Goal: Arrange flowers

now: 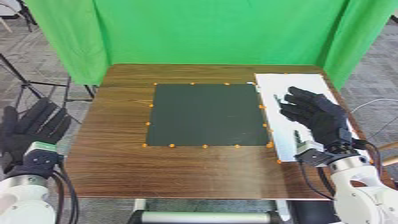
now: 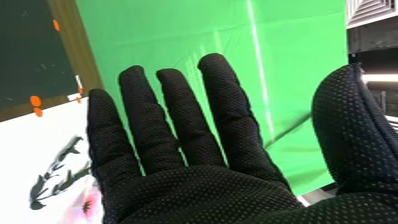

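In the head view the right hand [image 1: 313,112] is over the white sheet [image 1: 284,82] on the table's right side, its fingers relaxed and holding nothing. Thin green stems [image 1: 278,99] show beside its fingers. The right wrist view has the open right hand [image 2: 204,192] with straight fingers and the thumb apart. Beyond it a dark green leafy stem [image 2: 60,170] and part of a pink flower [image 2: 84,207] lie on the white sheet, the flower partly hidden by the glove. The left hand [image 1: 34,127] is open, palm up, off the table's left edge.
A dark square mat [image 1: 209,115] edged with orange dots lies mid-table on the brown wooden table [image 1: 169,175]. A small white item [image 1: 253,85] is at the mat's far right corner. Green curtains [image 1: 213,35] hang behind the table.
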You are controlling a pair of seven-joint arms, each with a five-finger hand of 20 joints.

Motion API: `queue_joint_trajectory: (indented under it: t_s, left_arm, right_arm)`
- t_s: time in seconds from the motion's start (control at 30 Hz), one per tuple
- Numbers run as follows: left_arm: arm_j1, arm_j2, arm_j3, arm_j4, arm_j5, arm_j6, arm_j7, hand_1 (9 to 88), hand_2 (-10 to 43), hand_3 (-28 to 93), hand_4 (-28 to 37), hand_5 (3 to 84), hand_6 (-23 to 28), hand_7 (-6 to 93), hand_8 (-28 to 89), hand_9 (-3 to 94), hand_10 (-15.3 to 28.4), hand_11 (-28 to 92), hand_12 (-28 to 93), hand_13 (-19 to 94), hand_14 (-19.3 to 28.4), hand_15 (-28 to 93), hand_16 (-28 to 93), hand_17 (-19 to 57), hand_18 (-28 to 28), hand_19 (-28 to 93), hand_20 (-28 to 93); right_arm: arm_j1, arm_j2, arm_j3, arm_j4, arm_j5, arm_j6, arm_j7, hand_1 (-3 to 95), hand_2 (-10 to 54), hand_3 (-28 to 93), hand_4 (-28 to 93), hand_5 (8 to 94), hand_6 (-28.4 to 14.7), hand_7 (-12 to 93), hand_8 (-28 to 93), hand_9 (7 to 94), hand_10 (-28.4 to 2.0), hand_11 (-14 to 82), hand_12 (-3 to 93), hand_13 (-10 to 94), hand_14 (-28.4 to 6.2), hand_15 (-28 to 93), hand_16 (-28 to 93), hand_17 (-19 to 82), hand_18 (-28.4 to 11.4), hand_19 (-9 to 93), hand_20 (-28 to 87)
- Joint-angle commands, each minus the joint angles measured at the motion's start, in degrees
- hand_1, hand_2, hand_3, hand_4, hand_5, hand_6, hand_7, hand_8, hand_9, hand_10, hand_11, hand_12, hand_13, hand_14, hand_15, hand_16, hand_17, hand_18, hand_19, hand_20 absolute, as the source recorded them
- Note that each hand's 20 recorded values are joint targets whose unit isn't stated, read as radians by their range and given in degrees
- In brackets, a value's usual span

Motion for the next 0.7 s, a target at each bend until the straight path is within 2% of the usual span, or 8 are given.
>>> queue_joint_trajectory:
  t_s: [0.03, 0.13, 0.3, 0.47, 0.53, 0.57, 0.6, 0.7]
  left_arm:
    - [0.62, -0.14, -0.39, -0.39, 2.38, -0.77, -1.20, 25.4, 11.8, 72, -28.3, 46.6, 8.4, 19.0, -11, 40.9, 15.2, 27, 9, 31, 17.5, 54, -10, -2.8, 16.0, 45, 15]
    - [0.74, -0.11, -0.36, -0.41, 2.15, -1.07, -1.18, 25.3, 11.8, 72, -28.3, 46.6, 8.3, 19.0, -11, 41.0, 15.2, 26, 9, 31, 17.4, 53, -10, -3.1, 15.6, 44, 14]
    - [0.42, -0.15, -0.50, -0.32, 2.23, -0.71, -1.51, 25.3, 11.7, 72, -28.3, 46.5, 8.2, 19.1, -11, 41.2, 15.2, 26, 9, 31, 17.4, 53, -10, -3.6, 15.6, 43, 14]
    - [0.61, -0.18, -0.37, -0.36, 1.75, -0.56, -1.17, 25.3, 11.7, 72, -28.3, 46.6, 8.2, 19.2, -12, 41.4, 15.1, 26, 9, 31, 17.4, 53, -10, -3.7, 15.6, 43, 14]
    - [0.59, -0.27, -0.50, -0.27, 1.51, -0.79, -1.29, 25.3, 11.7, 72, -28.3, 46.6, 8.1, 19.4, -12, 41.4, 15.1, 27, 9, 31, 17.3, 53, -10, -3.7, 15.6, 43, 14]
    - [0.95, -0.10, -0.60, -0.43, 1.25, -0.86, -0.85, 25.3, 11.7, 72, -28.3, 46.6, 8.1, 19.5, -12, 41.5, 15.1, 27, 9, 31, 17.4, 53, -10, -3.7, 15.6, 43, 14]
    - [1.04, -0.15, -0.71, -0.40, 1.47, -0.65, -0.86, 25.3, 11.6, 72, -28.3, 46.6, 8.2, 19.4, -12, 41.5, 15.2, 26, 9, 31, 17.4, 53, -10, -3.8, 15.6, 43, 14]
    - [0.99, -0.20, -0.38, -0.33, 0.87, -0.56, -0.47, 25.3, 11.6, 72, -28.3, 46.6, 8.1, 19.4, -12, 41.5, 15.1, 26, 9, 31, 17.3, 53, -10, -3.8, 15.6, 43, 14]
  right_arm:
    - [-0.39, 0.03, -0.01, -0.41, 0.02, 0.11, 0.10, 8.1, 7.5, 83, -25, 47.3, -3.8, 19, -14, 45.9, -16.1, 8.4, 10.9, 38, -15.5, 19, 14, 16, -17.6, 26, 19]
    - [-0.34, -0.03, -0.03, -0.36, -0.02, -0.03, 0.22, 8.2, 7.5, 83, -25, 47.4, -3.8, 19, -14, 46.0, -16.2, 8.4, 10.9, 38, -15.6, 19, 14, 16, -17.6, 26, 19]
    - [-0.19, -0.09, -0.02, -0.35, -0.25, 0.00, 0.32, 8.2, 7.4, 83, -25, 47.4, -3.7, 19, -14, 46.3, -16.3, 8.5, 11.0, 38, -15.6, 20, 14, 15, -17.7, 26, 19]
    - [-0.29, 0.22, 0.19, -0.49, -0.83, -0.09, 0.26, 8.1, 7.4, 83, -25, 47.4, -3.7, 19, -14, 46.3, -16.2, 8.5, 11.1, 38, -15.6, 19, 14, 15, -17.7, 26, 19]
    - [-0.40, 0.70, 0.04, -0.77, -1.96, 0.72, -0.02, 9.8, 4.0, 83, -24, 47.3, -3.7, 19, -14, 46.4, -16.3, 8.7, 11.3, 38, -15.7, 21, 15, 15, -18.0, 29, 21]
    - [0.07, 0.94, -0.59, -0.83, -3.54, 1.96, -0.22, 10.8, 2.0, 83, -24, 47.3, -3.8, 19, -14, 46.7, -16.4, 9.1, 11.6, 38, -15.6, 23, 16, 15, -18.2, 32, 22]
    - [0.46, 1.44, -1.47, -0.95, -5.09, 3.52, -0.32, 11.6, 0.3, 83, -24, 47.4, -3.9, 19, -14, 46.9, -16.3, 9.4, 12.2, 39, -15.4, 25, 16, 15, -18.2, 34, 22]
    - [2.47, 2.94, -3.81, -0.96, -14.50, 5.48, -0.20, 15.6, -6.1, 84, -25, 48.2, -3.9, 21, -15, 49.1, -16.0, 14.4, 16.0, 41, -13.7, 39, 20, 15, -18.0, 39, 24]
